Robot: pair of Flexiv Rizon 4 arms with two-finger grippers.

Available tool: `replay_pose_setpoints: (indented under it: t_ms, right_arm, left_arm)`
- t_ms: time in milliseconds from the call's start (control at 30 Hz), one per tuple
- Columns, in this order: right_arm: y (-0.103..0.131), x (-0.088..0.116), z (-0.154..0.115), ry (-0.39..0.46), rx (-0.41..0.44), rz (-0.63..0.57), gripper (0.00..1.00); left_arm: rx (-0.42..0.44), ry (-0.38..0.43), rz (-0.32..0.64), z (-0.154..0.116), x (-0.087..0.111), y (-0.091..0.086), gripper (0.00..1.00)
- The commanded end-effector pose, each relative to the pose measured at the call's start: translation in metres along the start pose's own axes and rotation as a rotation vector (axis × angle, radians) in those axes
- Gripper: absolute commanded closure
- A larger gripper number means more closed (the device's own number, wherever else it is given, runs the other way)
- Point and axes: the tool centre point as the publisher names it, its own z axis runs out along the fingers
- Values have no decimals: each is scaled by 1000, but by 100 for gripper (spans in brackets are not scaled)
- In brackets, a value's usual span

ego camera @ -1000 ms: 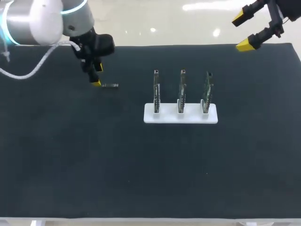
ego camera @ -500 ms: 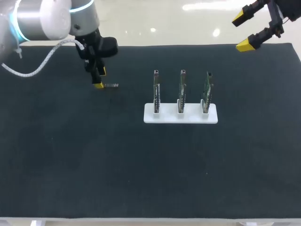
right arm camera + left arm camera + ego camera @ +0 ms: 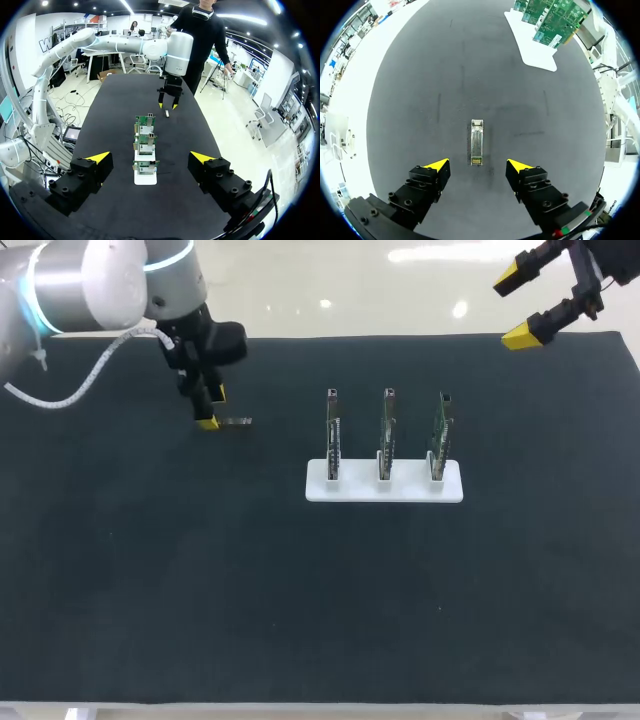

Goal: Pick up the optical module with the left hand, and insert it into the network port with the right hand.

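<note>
The optical module (image 3: 236, 422), a small silver bar, lies flat on the black mat at the back left. My left gripper (image 3: 208, 408) hangs just left of it, open. In the left wrist view the module (image 3: 477, 142) lies lengthwise ahead of the gripper (image 3: 478, 165), its near end level with the yellow tips and touching neither. Three green network cards (image 3: 386, 435) stand upright in a white holder (image 3: 318, 484) at mid-table, ports at their upper ends. My right gripper (image 3: 524, 308) is open, high above the table's back right edge. In its own view the right gripper (image 3: 150, 157) looks down over the cards (image 3: 144, 131).
The black mat (image 3: 300, 600) covers the whole table. The holder (image 3: 536, 50) with its cards stands well ahead of the left gripper, to one side. In the right wrist view my left arm's gripper (image 3: 167, 104) hangs beyond the cards, over the module (image 3: 167, 114).
My left arm has shifted slightly right, bringing its open gripper closer to the module. The module, the holder and the right arm have not moved.
</note>
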Motion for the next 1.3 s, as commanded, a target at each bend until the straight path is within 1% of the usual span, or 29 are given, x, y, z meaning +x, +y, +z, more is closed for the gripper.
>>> replay_pose_setpoints:
  t_ms: [33,433,467,567,700,800,900,967,1000,1067,1133,1200,1233,1300]
  right_arm:
    - [0,0,0,-2,1,-1,0]
    - [0,0,0,-2,1,-1,0]
    - [0,0,0,-2,1,-1,0]
    - [0,0,0,-2,1,-1,0]
    - [0,0,0,-2,1,-1,0]
    - [0,0,0,-2,1,-1,0]
    - [0,0,0,-2,1,-1,0]
    - [0,0,0,-2,1,-1,0]
    - [0,0,0,-2,1,-1,0]
    - [0,0,0,-2,1,-1,0]
    - [0,0,0,-2,1,-1,0]
    - [0,0,0,-2,1,-1,0]
    - [0,0,0,-2,1,-1,0]
    - [0,0,0,-2,1,-1,0]
  left_arm:
    - [-11,-9,-11,3,0,-5,0]
    - [-17,-2,-39,9,-2,-4,0]
    - [-17,-2,-40,9,-2,-4,2]
    - [-16,-2,-41,9,-2,-4,11]
    - [-16,-1,-43,10,-3,-4,9]
    - [-17,0,-43,11,-3,-4,12]
    - [-18,1,-46,11,-1,-3,27]
    - [-18,2,-47,12,0,-2,49]
    - [-18,3,-47,12,1,-2,53]
    - [-19,5,-50,13,2,-1,58]
    - [-19,6,-53,13,2,-1,60]
    - [-19,8,-54,13,4,0,65]
    - [-20,8,-55,13,4,0,70]
    - [-21,8,-56,13,5,0,89]
